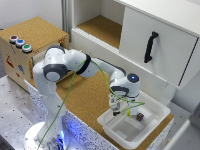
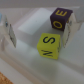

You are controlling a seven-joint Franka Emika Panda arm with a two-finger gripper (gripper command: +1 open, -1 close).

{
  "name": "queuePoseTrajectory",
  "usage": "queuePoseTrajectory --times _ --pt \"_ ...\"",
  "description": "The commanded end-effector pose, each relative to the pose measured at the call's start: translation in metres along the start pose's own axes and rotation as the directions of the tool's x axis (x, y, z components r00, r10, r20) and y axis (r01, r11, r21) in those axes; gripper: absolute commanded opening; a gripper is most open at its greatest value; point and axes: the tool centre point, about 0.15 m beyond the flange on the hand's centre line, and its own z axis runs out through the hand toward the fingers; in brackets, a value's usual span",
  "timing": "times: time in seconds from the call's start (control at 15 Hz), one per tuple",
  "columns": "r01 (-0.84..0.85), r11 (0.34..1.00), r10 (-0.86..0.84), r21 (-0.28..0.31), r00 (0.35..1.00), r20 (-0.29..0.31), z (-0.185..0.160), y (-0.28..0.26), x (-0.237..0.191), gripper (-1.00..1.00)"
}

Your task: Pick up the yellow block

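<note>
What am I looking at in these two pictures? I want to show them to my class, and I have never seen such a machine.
The white jointed machine is a robot arm bolted to a bench. One picture comes from a camera off to the side; the other from a camera on the arm's wrist, looking down past its grasping tool. The tool hangs over a shallow white tray on a cork-topped table. In the tray lie two small lettered cubes: the yellow block and a dark block beside it. The tool's fingers stand apart, on either side of the cubes, and hold nothing. Behind is a white cabinet with a black handle.
</note>
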Motion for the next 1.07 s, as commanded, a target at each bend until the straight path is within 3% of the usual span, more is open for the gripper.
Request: queuePoseTrajectory --times 0.0,0.33,0.6,0.67,1.0 --pt "-0.079 0.995 0.081 0.068 0.996 -0.025 0.008 0.012 -0.002 1.0" --pt "-0.151 0.983 0.151 0.101 0.989 0.003 0.015 0.019 -0.011 1.0" --pt "-0.147 0.986 0.147 0.078 0.989 -0.006 0.017 0.024 -0.013 1.0" --pt "-0.146 0.986 0.148 0.074 0.989 -0.011 0.016 0.024 -0.012 -1.0" --pt "-0.137 0.987 0.139 0.079 0.99 -0.022 0.015 0.023 -0.014 -1.0"
